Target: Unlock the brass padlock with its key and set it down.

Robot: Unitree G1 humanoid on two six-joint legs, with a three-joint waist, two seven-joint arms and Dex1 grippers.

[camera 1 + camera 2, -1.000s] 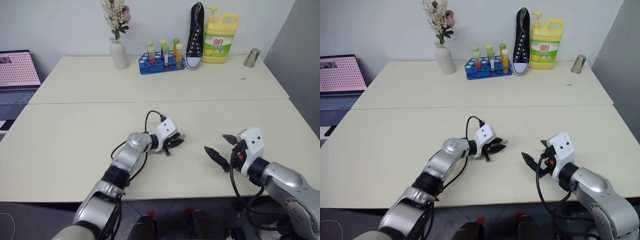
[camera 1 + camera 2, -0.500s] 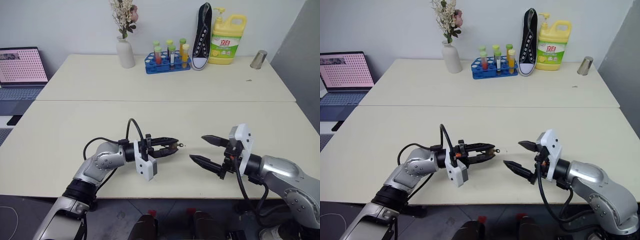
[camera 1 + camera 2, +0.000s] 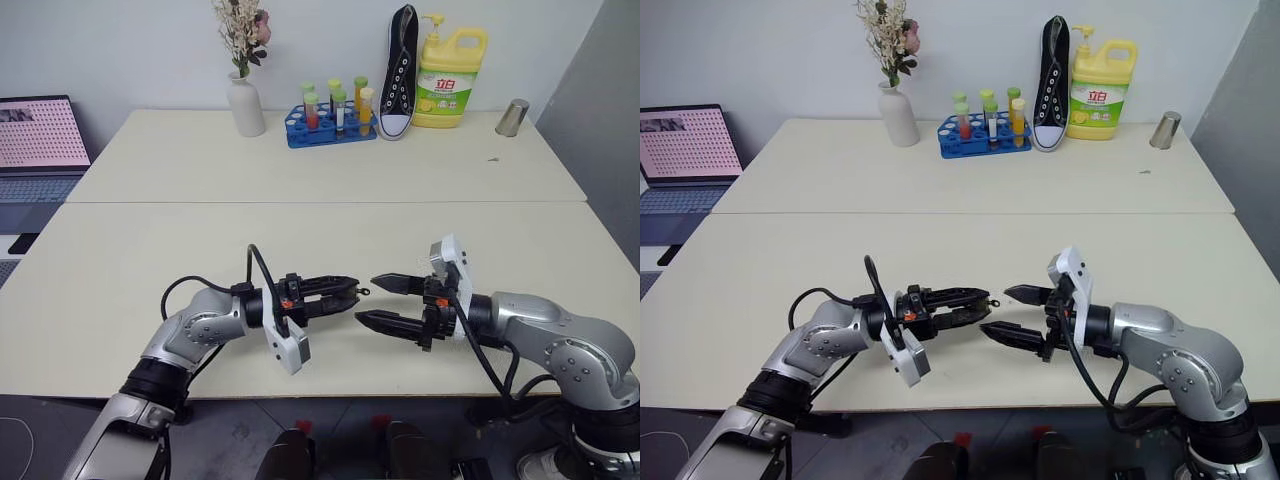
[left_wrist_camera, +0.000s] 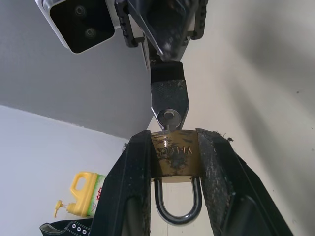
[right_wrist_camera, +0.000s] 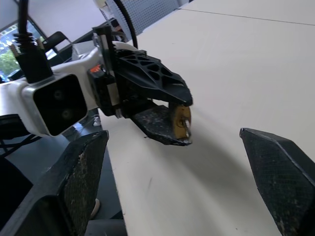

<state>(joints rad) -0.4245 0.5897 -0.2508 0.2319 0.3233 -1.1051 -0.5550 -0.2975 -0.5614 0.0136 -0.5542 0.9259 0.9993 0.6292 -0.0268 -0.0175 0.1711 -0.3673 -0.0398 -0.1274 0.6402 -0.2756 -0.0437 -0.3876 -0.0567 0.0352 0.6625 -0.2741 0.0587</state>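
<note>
The brass padlock (image 4: 174, 158) is clamped between the fingers (image 4: 130, 191) of my left gripper (image 3: 349, 294), which is held level above the table (image 3: 300, 240), pointing toward the right arm. Its silvery shackle (image 4: 177, 210) points back toward the wrist. The key (image 4: 169, 119) sticks out of the lock's body at the fingertips; it is also seen as a small silver stub (image 5: 186, 129). My right gripper (image 3: 366, 300) faces the left one, wide open, its fingertips (image 5: 275, 169) just short of the key, one above and one below it, touching nothing.
Along the far edge of the table stand a vase of flowers (image 3: 245, 105), a blue rack of test tubes (image 3: 330, 118), a black sneaker (image 3: 397, 70), a yellow detergent bottle (image 3: 448, 75) and a metal cup (image 3: 511, 117). A laptop (image 3: 40, 135) sits far left.
My left gripper has lifted off the table, rolled over and now holds the padlock level. The right gripper has swung left until its open fingers face the key. The head camera shifted.
</note>
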